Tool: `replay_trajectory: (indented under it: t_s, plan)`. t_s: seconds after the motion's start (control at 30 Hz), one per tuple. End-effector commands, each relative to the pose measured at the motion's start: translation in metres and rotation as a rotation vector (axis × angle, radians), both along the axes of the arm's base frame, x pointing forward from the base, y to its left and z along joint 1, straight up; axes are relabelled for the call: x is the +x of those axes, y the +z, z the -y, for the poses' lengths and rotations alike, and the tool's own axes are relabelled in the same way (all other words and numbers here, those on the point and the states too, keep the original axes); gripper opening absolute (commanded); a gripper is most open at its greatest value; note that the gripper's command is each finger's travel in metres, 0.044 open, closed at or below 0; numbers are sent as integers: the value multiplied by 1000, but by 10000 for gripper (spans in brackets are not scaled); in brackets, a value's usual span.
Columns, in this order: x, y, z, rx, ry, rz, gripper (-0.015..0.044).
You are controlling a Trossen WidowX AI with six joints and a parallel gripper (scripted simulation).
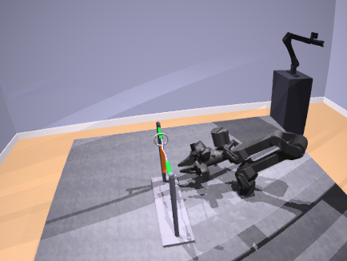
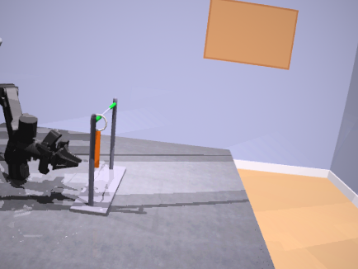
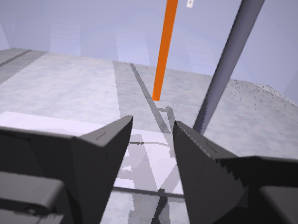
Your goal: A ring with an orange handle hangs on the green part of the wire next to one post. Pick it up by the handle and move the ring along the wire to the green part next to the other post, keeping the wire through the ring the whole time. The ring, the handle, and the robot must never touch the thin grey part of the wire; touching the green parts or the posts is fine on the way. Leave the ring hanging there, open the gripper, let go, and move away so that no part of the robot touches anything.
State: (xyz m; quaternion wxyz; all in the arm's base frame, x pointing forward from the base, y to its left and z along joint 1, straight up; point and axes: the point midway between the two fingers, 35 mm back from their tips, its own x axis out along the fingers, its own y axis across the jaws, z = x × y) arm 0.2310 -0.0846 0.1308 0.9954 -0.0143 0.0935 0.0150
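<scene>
A grey ring point(image 1: 161, 138) point(image 2: 101, 123) hangs on the green part of the wire point(image 1: 160, 132) point(image 2: 99, 118) next to one post point(image 2: 91, 165). Its orange handle point(image 1: 162, 157) point(image 2: 97, 148) point(image 3: 165, 50) hangs straight down. The other green part point(image 1: 169, 166) point(image 2: 112, 106) sits by the second post point(image 1: 174, 204) point(image 2: 112, 136). My gripper point(image 1: 181, 167) point(image 2: 77, 162) point(image 3: 153, 123) is low, beside the stand, pointing at the handle's lower end from a short way off. Its fingers stand partly apart with nothing between them. A post point(image 3: 227, 65) rises just right of the handle in the wrist view.
The posts stand on a pale base plate point(image 1: 168, 228) point(image 2: 117, 177) point(image 3: 30, 120) on the grey mat. A tall black pedestal point(image 1: 291, 100) with a small camera arm stands at the back right. An orange panel point(image 2: 251, 33) hangs on the wall.
</scene>
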Motion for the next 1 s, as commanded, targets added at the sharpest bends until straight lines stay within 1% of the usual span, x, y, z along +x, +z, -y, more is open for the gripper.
replay_trajectory:
  t_s: [0.0,0.23,0.97]
  plan:
    - [9,11,-1,17,-7,22,160]
    - [12,11,0,17,-7,21,160]
    - [43,10,3,16,-6,21,160]
